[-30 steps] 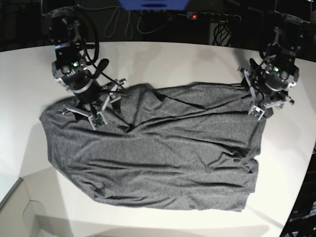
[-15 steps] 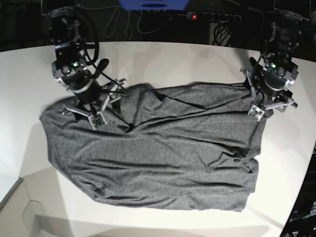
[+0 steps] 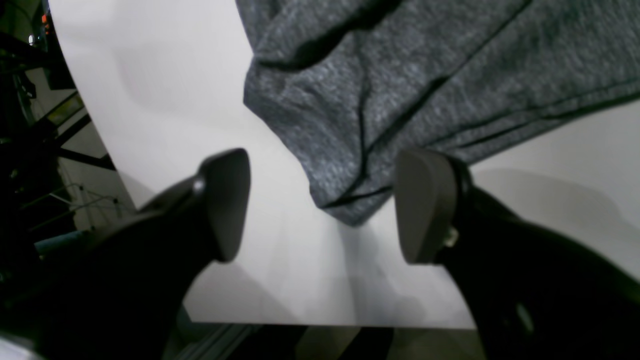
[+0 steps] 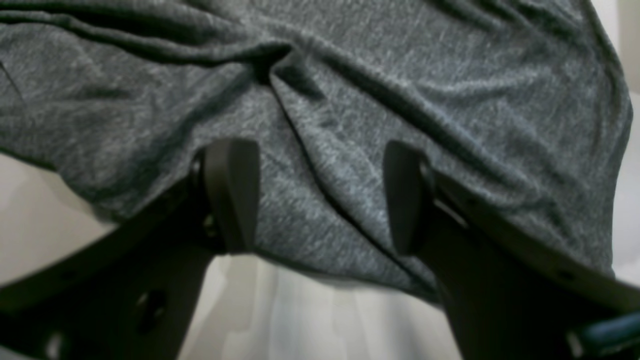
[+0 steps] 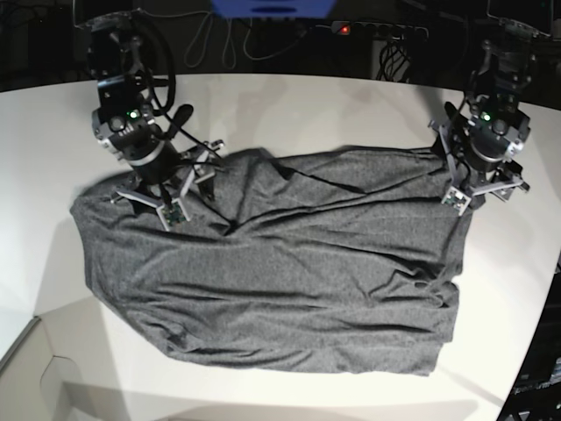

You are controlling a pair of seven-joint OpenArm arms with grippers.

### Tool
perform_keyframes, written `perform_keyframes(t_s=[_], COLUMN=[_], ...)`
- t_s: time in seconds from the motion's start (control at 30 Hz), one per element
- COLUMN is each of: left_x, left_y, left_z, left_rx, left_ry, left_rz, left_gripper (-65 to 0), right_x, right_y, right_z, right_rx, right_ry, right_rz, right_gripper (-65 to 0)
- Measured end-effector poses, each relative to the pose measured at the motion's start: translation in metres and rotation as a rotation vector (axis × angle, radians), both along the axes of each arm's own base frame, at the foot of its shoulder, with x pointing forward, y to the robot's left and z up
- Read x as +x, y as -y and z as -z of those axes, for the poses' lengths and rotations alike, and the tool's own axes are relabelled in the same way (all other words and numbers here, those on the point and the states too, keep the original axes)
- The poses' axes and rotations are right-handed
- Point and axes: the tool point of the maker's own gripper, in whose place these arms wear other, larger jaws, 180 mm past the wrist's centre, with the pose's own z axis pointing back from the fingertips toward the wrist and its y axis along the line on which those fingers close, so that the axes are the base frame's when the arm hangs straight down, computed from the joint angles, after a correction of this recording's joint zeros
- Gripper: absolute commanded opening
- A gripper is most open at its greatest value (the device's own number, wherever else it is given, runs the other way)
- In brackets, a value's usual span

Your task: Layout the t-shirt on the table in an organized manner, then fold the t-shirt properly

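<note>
Fingers (image 3: 227,205) of the left gripper (image 3: 322,207) stand spread wide, nothing between them; the pads hang over bare white counter (image 3: 165,100), with a pointed corner of the t-shirt (image 3: 400,90) lying in the gap beyond the tips, not touched. Left arm, on the right of the base view, rises from the gripper (image 5: 478,195) at the shirt's far right corner up to its wrist, tilted back toward the counter's rear edge.

Right gripper (image 4: 320,195): fingers (image 4: 235,192) likewise parted wide, empty, poised above wrinkled grey cloth (image 4: 400,75); whether the tips brush the fabric cannot be told. In the base view this gripper (image 5: 166,203) sits over the shirt's far left shoulder area, its arm leaning up and back to the rear left.

T-shirt (image 5: 280,272) lies spread across the middle of the counter (image 5: 289,110), roughly rectangular, with diagonal creases running from the far left toward the near right and a near edge that slants.
</note>
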Motion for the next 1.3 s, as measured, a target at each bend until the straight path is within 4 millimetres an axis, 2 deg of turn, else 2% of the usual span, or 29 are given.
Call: perform_keyframes(t_s=[0.2, 0.43, 1.3], left_x=[0.002, -0.002, -0.002], left_y=[-0.014, -0.013, -0.014], left_z=[-0.006, -0.002, -0.002], left_rx=[0.105, 0.105, 0.108], left_ry=[0.017, 0.011, 0.010], left_rz=[0.001, 0.007, 0.007], left_gripper=[-21.2, -21.2, -21.1], right_x=[0.000, -0.006, -0.005], right_y=[0.003, 0.003, 0.003], right_z=[0.000, 0.005, 0.004], right_rx=[-0.010, -0.010, -0.010], right_ry=[0.000, -0.017, -0.014], right_rz=[-0.001, -0.001, -0.001], right_gripper=[-25.4, -25.4, -25.3])
